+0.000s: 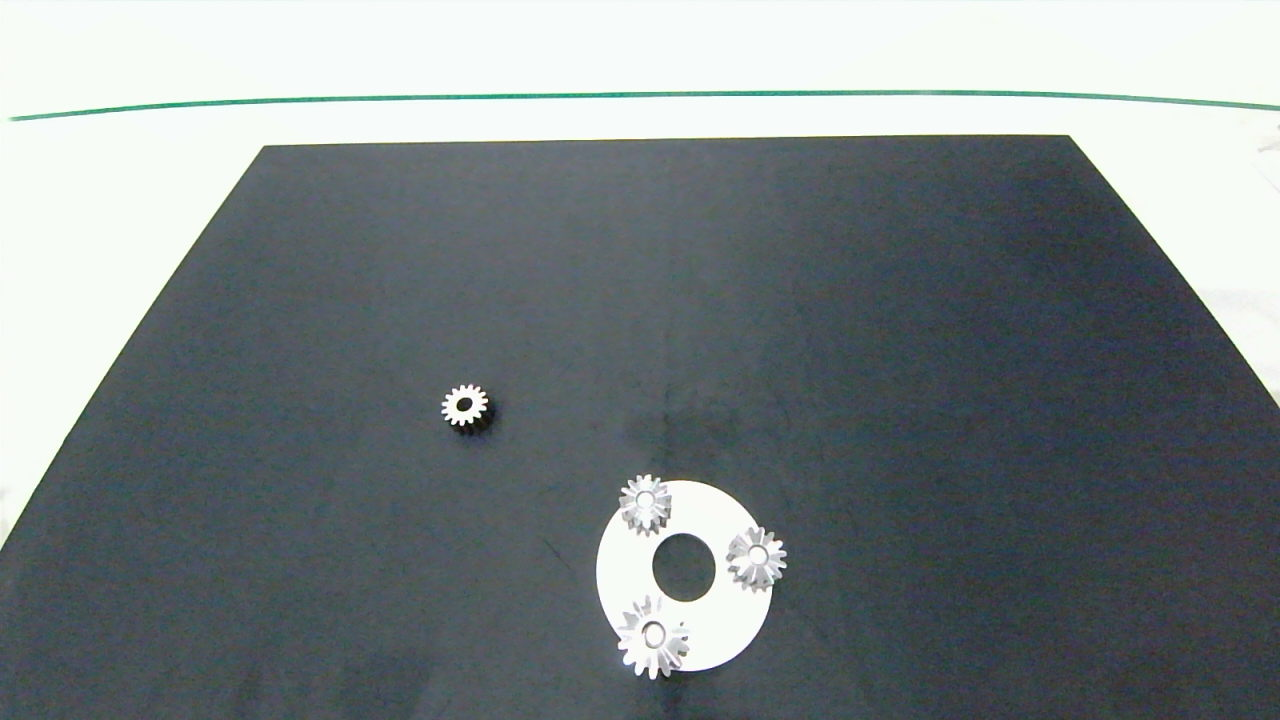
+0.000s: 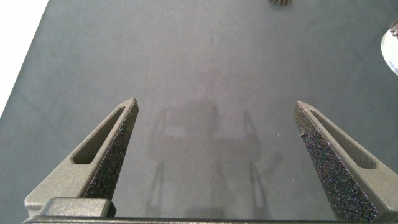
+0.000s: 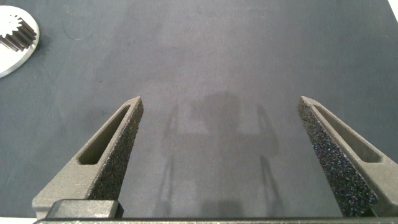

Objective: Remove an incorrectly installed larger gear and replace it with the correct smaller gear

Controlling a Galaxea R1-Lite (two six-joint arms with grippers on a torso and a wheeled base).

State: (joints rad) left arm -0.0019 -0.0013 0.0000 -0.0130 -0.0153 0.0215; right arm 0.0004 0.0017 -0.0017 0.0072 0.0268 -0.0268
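the left gripper (image 2: pixel 214 124) hangs over bare black mat (image 1: pixel 900 350), its fingers (image 2: pixel 106 155) spread wide and gripping nothing; neither arm shows in the head view. in the left wrist view a dark toothed edge just peeks in at the far rim of the picture, too cut off to name for sure.

on the surface (image 1: pixel 130 200), left of centre, the smaller gear (image 1: pixel 465 406) lies flat on the mat by itself — short stubby teeth, wide black hole — well apart from the rest. further right, near the front edge of the mat, a white ring plate (image 1: pixel 720 620) with a round middle hole carries three silver pointed-tooth gears around its rim: one at the back (image 1: pixel 645 503), one at the right (image 1: pixel 756 557), and the larger gear (image 1: pixel 653 637) at the front left, its long teeth reaching past the plate's edge.

the right gripper (image 3: pixel 221 124) is likewise over bare mat, fingers (image 3: pixel 109 162) wide apart and empty — a piece of the white plate with one gear's teeth (image 3: pixel 13 34) shows at the corner of its wrist view.
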